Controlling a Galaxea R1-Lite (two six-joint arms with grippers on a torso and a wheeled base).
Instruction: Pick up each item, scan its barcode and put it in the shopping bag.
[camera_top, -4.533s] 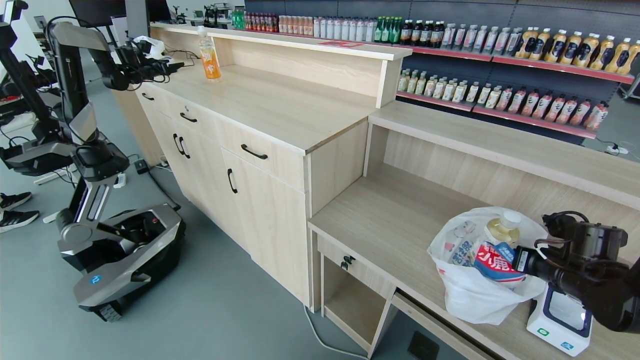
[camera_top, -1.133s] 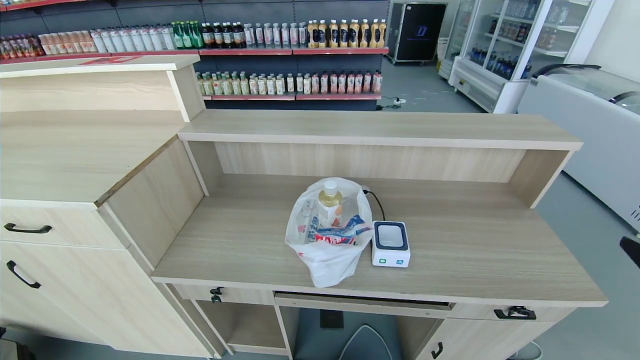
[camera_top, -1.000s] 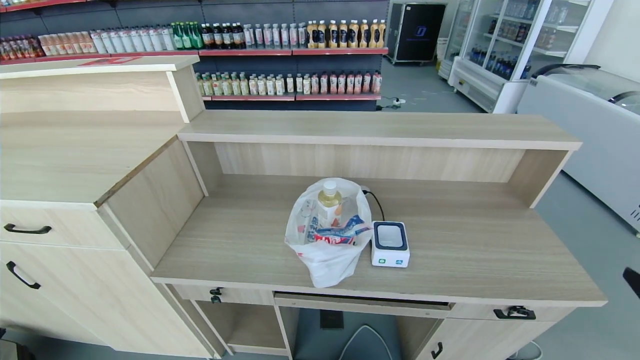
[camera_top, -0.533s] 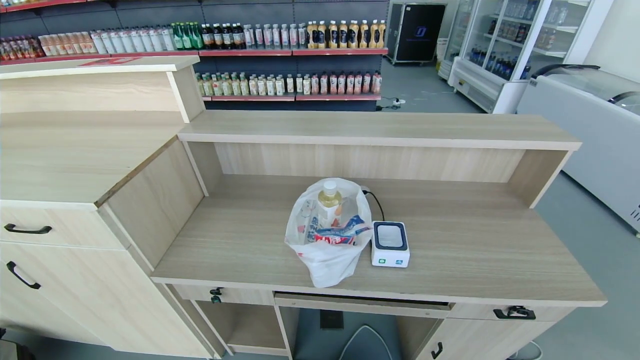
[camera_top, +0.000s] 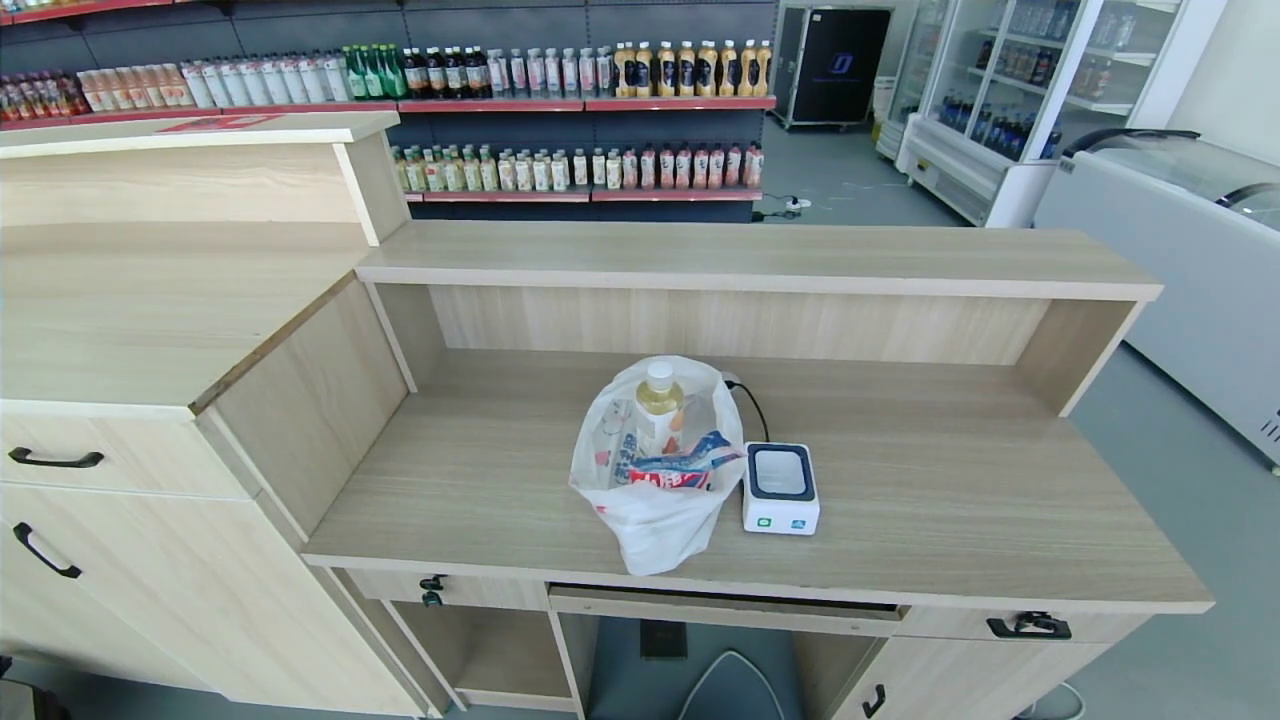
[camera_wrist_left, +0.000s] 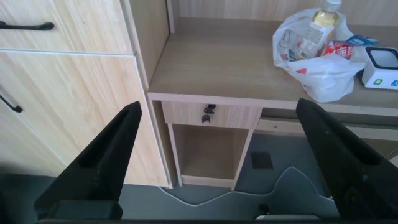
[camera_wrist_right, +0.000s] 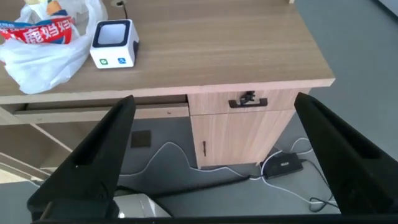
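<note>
Before the counter (camera_wrist_left: 211, 68), left claw (camera_wrist_left: 217, 104) agape

No whole word can be read with certainty. The red snack packet (camera_top: 668, 478) in the shopping bag (camera_top: 655, 535) carries large white characters, partly hidden by folds. The scanner (camera_top: 780, 488) has two small marks on its front, one green and one blue, too small to read. The black cabinet (camera_top: 835, 65) shows a blue logo.

Bright, even light. The pale wooden tabletop (camera_top: 900, 480) shows only soft shadows. Straight edges bend near the head view's sides.
</note>
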